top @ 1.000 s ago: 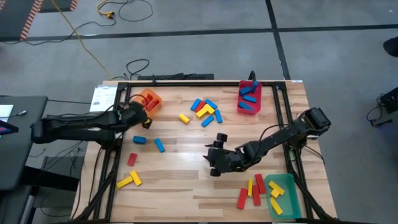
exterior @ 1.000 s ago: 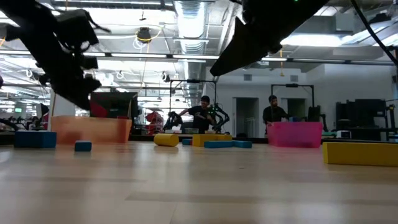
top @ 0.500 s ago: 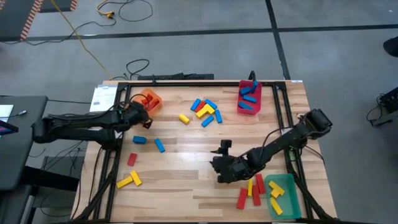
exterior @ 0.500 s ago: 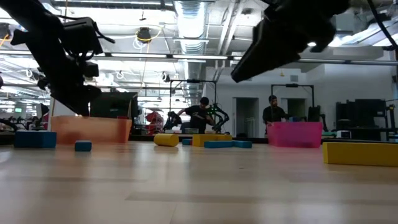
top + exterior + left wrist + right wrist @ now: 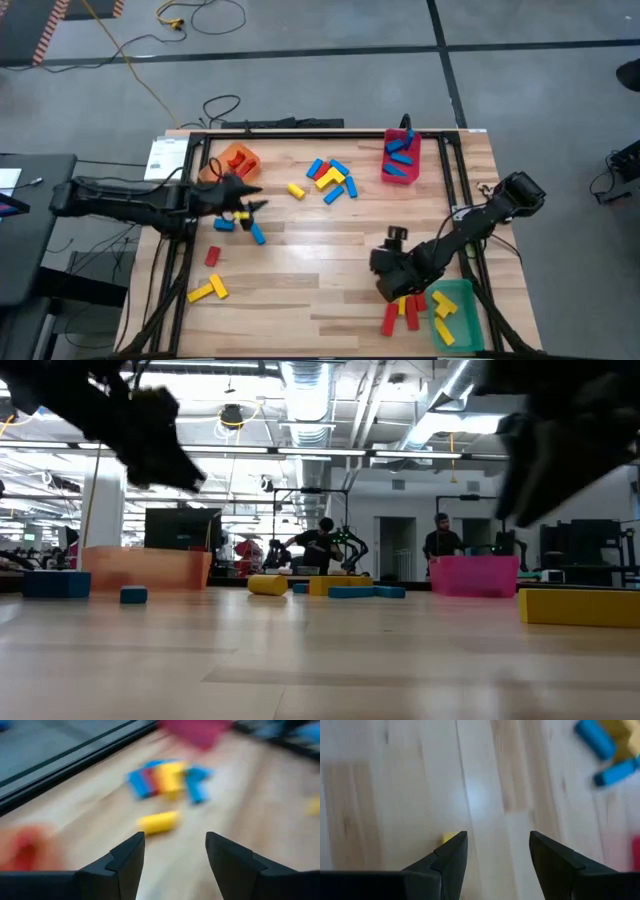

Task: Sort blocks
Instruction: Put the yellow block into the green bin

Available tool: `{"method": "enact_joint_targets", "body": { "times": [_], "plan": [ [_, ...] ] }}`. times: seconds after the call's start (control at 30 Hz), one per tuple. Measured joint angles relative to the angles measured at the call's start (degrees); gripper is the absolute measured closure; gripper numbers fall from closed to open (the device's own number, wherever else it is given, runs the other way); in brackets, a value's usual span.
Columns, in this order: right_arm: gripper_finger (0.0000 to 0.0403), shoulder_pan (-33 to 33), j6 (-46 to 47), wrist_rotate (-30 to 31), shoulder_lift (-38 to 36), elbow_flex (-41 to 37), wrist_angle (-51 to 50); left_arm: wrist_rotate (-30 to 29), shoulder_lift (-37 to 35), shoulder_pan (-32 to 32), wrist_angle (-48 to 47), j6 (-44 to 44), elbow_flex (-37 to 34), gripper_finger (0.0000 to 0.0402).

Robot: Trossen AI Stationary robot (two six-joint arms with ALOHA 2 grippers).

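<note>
Smooth bar-shaped blocks (image 5: 328,178) lie on the pale plank table (image 5: 300,270). Near its orange bin (image 5: 240,160), the left gripper (image 5: 252,198) gapes empty (matte black fingers). The right gripper (image 5: 385,285) is likewise open.

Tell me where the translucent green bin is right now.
In the high view, the translucent green bin sits at the table's near right corner, holding yellow blocks, with red blocks just left of it and the right hand nearby.
</note>
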Motion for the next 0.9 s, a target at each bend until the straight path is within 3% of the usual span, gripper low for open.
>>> {"method": "enact_joint_targets", "body": {
  "times": [0.2, 0.43, 0.77, 0.9],
  "plan": [
    [0.0177, 3.2, 5.6, -6.2, -0.3, 0.0, -6.2, 1.4, 6.8, -11.7, 14.2, 5.3, 0.0, 0.0197],
    [0.0177, 5.7, 9.3, -10.3, 0.1, -1.8, -7.0, 1.4, 22.7, -21.1, 29.0, 7.5, 0.0, 0.0197],
    [0.0177, 5.4, 10.4, -10.7, 0.1, -7.7, 0.5, 2.8, 48.8, -26.0, 57.8, 8.7, 0.3, 0.0197],
    [0.0177, 4.1, 9.9, -10.6, 0.1, -9.0, 3.3, 3.4, 55.4, -26.9, 63.6, 9.9, 2.5, 0.0198]
  ]
}}
